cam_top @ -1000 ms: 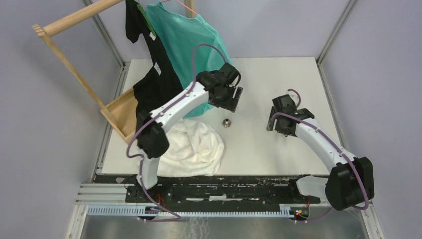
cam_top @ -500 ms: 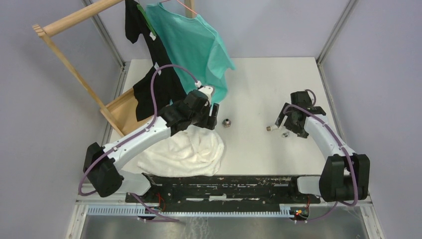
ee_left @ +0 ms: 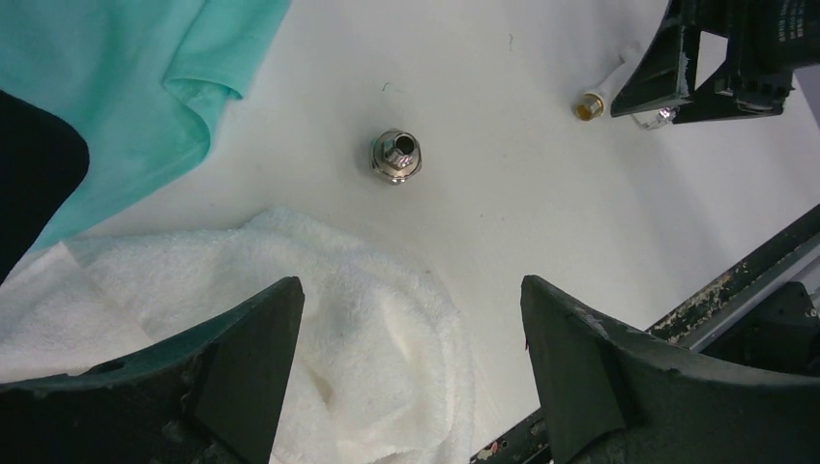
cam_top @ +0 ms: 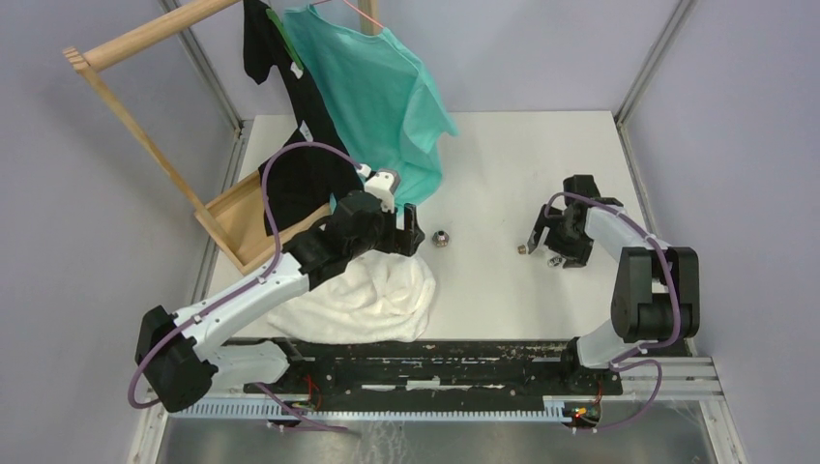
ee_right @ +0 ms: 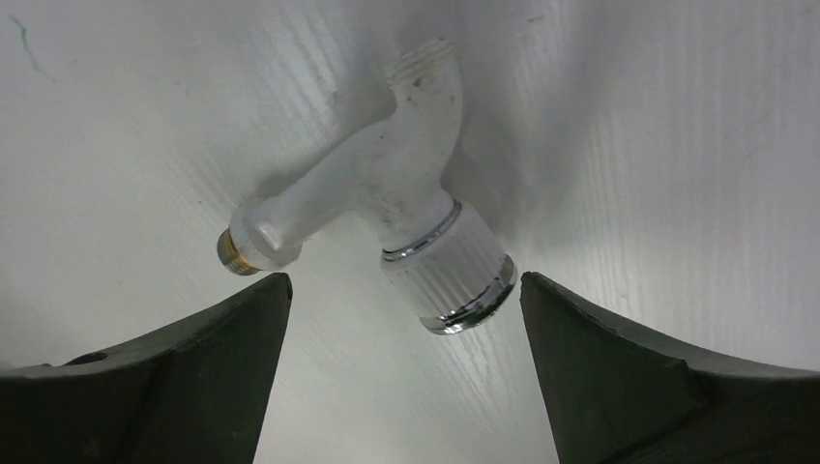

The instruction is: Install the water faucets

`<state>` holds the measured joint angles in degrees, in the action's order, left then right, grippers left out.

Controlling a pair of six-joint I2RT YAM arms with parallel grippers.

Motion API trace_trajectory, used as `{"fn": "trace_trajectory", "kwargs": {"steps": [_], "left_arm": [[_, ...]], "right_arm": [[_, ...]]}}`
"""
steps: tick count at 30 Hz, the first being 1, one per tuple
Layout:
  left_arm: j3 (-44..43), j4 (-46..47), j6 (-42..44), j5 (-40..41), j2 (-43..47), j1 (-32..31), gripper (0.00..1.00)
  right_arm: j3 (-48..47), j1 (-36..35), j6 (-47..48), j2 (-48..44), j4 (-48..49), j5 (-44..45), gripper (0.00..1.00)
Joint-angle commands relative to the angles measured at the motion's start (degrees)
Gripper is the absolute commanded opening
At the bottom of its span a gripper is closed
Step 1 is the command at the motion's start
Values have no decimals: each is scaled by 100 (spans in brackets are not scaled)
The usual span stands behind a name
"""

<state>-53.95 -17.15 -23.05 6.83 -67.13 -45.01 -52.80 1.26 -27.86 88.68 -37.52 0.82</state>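
The white plastic faucet [ee_right: 387,184] lies flat on the table, with a brass threaded end [ee_right: 237,253] and a ribbed knob with a chrome ring [ee_right: 454,280]. My right gripper [ee_right: 404,282] hovers open just above it, one finger on each side, touching nothing. From above the faucet [cam_top: 534,246] shows at that gripper's [cam_top: 547,244] left edge. The silver threaded fitting [ee_left: 397,155] stands alone on the table [cam_top: 503,174], ahead of my open, empty left gripper [ee_left: 411,290]. In the top view the fitting [cam_top: 441,238] sits just right of the left gripper [cam_top: 414,232].
A crumpled white towel [cam_top: 372,290] lies under the left arm. A teal shirt [cam_top: 382,87] and a black shirt [cam_top: 300,174] hang from a wooden rack [cam_top: 145,135] at the back left. The metal rail [cam_top: 435,353] runs along the near edge.
The left arm swung back and rose slightly, facing the fitting, and its jaws widened. The right arm folded back, its gripper settling over the faucet.
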Motion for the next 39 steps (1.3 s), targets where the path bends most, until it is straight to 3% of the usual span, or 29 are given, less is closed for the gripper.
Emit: {"fn": "trace_trajectory", "kwargs": {"steps": [1,8,20,25,34,39], "left_arm": [[77,450,-162,-200,-114,11,89],[-32,410,-256,-338,-291,11,89],[-6,600,-522,-523,-235,15,89],[68,706,-462,-871,-280,12,89],[136,762,-437,-1024,-381,16,90],[119,737,-411,-1033,-624,16,89]], "right_arm": [[-220,24,349,71,424,-1064,94],[-43,-75,320,-53,546,-1643,91],[-249,-524,527,336,126,-111,90],[-363,-545,642,408,148,-39,90],[-456,-583,630,573,290,-342,85],[-229,-914,450,394,646,-1114,85]]}}
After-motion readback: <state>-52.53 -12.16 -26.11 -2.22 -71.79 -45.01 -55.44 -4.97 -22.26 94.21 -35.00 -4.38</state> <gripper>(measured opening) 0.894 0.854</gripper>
